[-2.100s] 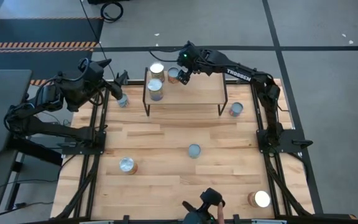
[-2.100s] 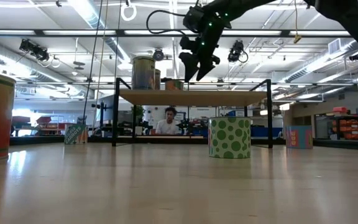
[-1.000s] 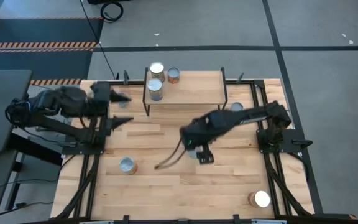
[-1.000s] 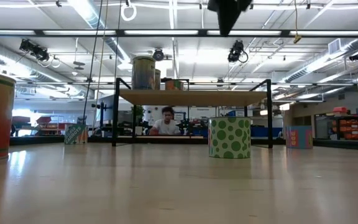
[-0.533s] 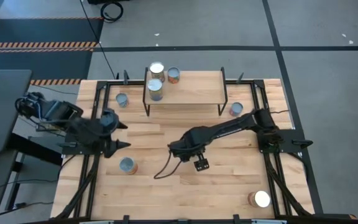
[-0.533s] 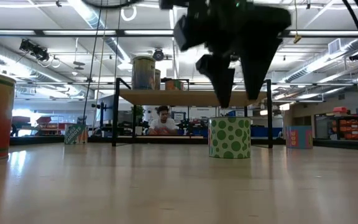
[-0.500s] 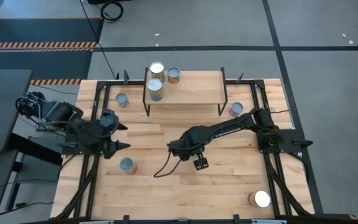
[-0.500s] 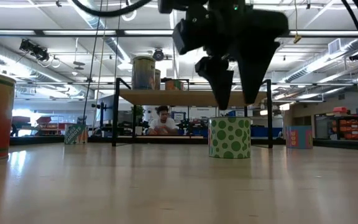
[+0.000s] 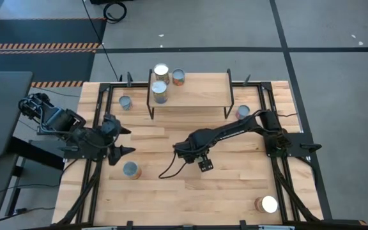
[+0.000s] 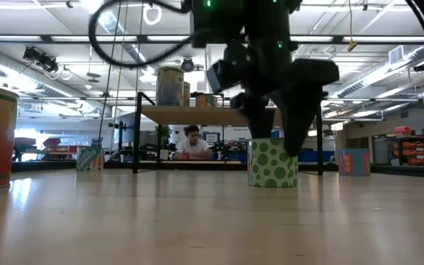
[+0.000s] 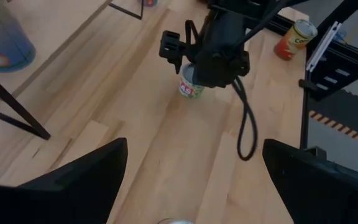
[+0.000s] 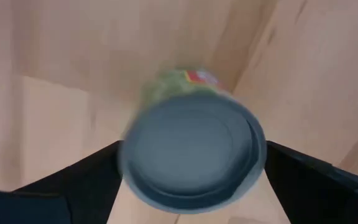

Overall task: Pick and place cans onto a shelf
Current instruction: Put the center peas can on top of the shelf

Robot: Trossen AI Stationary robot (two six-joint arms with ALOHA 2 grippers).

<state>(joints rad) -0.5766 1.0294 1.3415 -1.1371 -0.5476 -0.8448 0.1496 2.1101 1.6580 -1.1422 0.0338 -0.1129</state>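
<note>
From above, the right gripper (image 9: 199, 158) is over the middle of the wooden table (image 9: 229, 191), and the arm hides the can under it. The low view shows that can: a green-spotted can (image 10: 273, 163) standing upright on the table, with the dark claw hanging in front of it and just above it. The right wrist view looks straight down on its round grey-blue top (image 12: 194, 152). One finger (image 12: 61, 186) is out on each side of the can with a gap between, so the claw is wide open and is not holding it.

The shelf (image 9: 200, 92) stands at the back of the table. Three cans are on its left end: a silver-topped one (image 9: 161, 70), an orange one (image 9: 178, 77) and a third (image 9: 160, 91). The low view shows less of them.

The left gripper (image 9: 119, 137) waits by the table's left edge with its fingers spread wide and nothing in them. Just beside it is another can (image 9: 131, 169). More cans stand near the shelf's legs (image 9: 125, 102) (image 9: 241, 112) and in the front right corner (image 9: 267, 205). Only the low view shows a person (image 10: 192, 144) sitting far behind the table.
</note>
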